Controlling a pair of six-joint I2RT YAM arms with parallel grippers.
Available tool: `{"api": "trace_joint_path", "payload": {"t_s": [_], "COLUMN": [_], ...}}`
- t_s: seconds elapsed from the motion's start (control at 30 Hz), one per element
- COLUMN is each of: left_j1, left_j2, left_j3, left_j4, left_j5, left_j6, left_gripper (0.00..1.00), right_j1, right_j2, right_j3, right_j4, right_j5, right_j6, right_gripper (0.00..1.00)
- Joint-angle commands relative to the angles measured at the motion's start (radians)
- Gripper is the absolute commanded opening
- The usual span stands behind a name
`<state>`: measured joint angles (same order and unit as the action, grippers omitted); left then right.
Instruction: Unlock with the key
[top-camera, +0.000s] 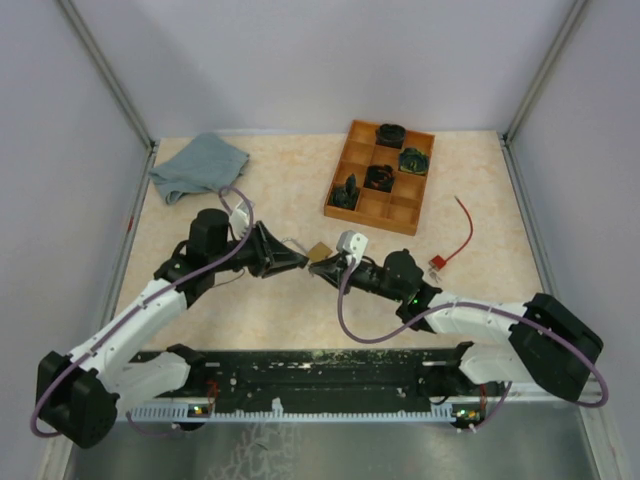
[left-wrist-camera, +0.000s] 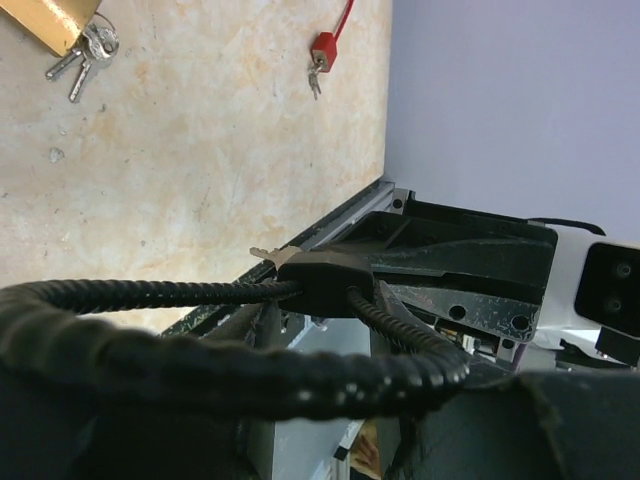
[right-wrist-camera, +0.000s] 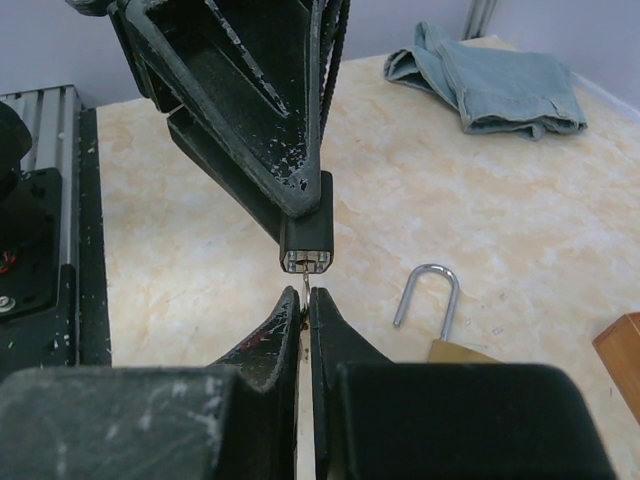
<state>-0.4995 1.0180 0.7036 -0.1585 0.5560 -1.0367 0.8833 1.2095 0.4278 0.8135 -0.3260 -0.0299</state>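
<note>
A brass padlock (top-camera: 320, 250) lies mid-table. In the right wrist view its silver shackle (right-wrist-camera: 430, 290) has one leg ending free beside the brass body (right-wrist-camera: 460, 352). The left wrist view shows the padlock (left-wrist-camera: 50, 25) with a bunch of keys (left-wrist-camera: 85, 55) at its end. My left gripper (top-camera: 300, 262) and right gripper (top-camera: 322, 268) meet tip to tip just in front of it. The right gripper (right-wrist-camera: 306, 300) is shut on a thin silver key (right-wrist-camera: 306, 285) seen edge-on. The key's other end runs into a black cable lock held by the left gripper (right-wrist-camera: 306, 250). A black cable hides my left fingers in their own view; the key's end (left-wrist-camera: 262, 253) pokes out.
A blue cloth (top-camera: 200, 165) lies at the back left. A wooden compartment tray (top-camera: 370, 220) with dark parts stands at the back right. A red cable (top-camera: 465, 230) with a small lock lies to the right. The black rail (top-camera: 320, 365) runs along the near edge.
</note>
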Motion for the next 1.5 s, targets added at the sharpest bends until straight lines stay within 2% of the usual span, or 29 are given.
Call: {"api": "trace_joint_path", "payload": {"t_s": [0.0, 0.07, 0.17, 0.23, 0.33, 0.57, 0.73, 0.9, 1.1, 1.3, 1.4, 1.47], "left_j1": [-0.036, -0.037, -0.035, -0.034, -0.035, -0.035, -0.035, -0.036, -0.036, -0.035, -0.036, -0.036], "left_j2": [-0.019, -0.052, -0.113, -0.154, -0.187, -0.213, -0.280, -0.309, -0.320, -0.321, -0.306, -0.284], "left_j3": [0.021, 0.018, 0.010, 0.002, -0.004, -0.043, -0.123, -0.118, -0.115, -0.157, -0.133, -0.088], "left_j4": [-0.044, -0.042, -0.022, -0.005, 0.009, 0.015, 0.114, 0.148, 0.166, 0.243, 0.225, 0.158], "left_j5": [0.009, -0.053, -0.141, -0.194, -0.239, -0.254, -0.281, -0.284, -0.270, -0.267, -0.271, -0.267], "left_j6": [0.044, 0.038, 0.013, -0.006, -0.026, -0.079, -0.143, -0.161, -0.165, -0.190, -0.168, -0.128], "left_gripper": [0.01, 0.12, 0.43, 0.54, 0.59, 0.63, 0.58, 0.53, 0.43, 0.41, 0.27, 0.11], "right_j1": [0.029, 0.034, 0.043, 0.047, 0.056, 0.082, 0.111, 0.143, 0.168, 0.210, 0.238, 0.242], "right_j2": [0.024, 0.042, 0.061, 0.075, 0.100, 0.154, 0.198, 0.237, 0.284, 0.322, 0.350, 0.353], "right_j3": [0.108, 0.089, 0.058, 0.036, 0.011, -0.001, 0.002, -0.006, -0.014, 0.005, 0.035, 0.036], "right_j4": [0.266, 0.341, 0.415, 0.460, 0.532, 0.625, 0.661, 0.667, 0.691, 0.754, 0.719, 0.693], "right_j5": [-0.024, 0.009, 0.043, 0.057, 0.081, 0.144, 0.169, 0.216, 0.244, 0.273, 0.285, 0.299], "right_j6": [0.050, 0.074, 0.099, 0.112, 0.132, 0.146, 0.166, 0.172, 0.182, 0.222, 0.200, 0.169], "right_gripper": [0.00, 0.00, 0.00, 0.00, 0.00, 0.00, 0.00, 0.00, 0.00, 0.00, 0.00, 0.00]}}
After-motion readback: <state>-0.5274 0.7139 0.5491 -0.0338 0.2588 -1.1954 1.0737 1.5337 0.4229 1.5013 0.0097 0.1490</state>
